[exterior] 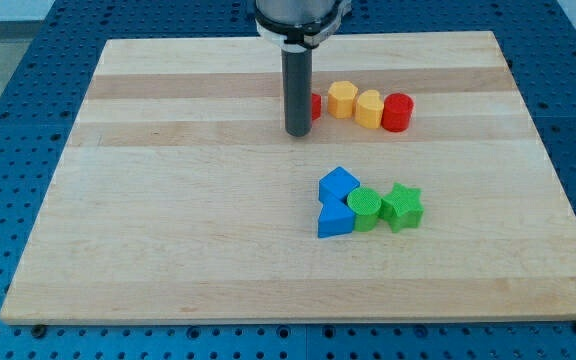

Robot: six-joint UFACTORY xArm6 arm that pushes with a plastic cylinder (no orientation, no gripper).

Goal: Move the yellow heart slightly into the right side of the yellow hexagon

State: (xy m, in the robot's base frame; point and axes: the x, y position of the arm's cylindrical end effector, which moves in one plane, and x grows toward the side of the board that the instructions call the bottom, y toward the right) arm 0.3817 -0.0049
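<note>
The yellow hexagon (342,99) sits near the view's top, right of centre. The yellow heart (369,109) touches its right side. A red cylinder (398,112) touches the heart's right side. A red block (315,105) lies left of the hexagon, mostly hidden behind my rod. My tip (298,133) rests on the board just left of and slightly below that red block, about two block widths left of the heart.
Below the row lies a cluster: a blue block (338,185), a blue triangle-like block (334,219), a green cylinder (365,208) and a green star (402,206). The wooden board (168,200) sits on a blue perforated table.
</note>
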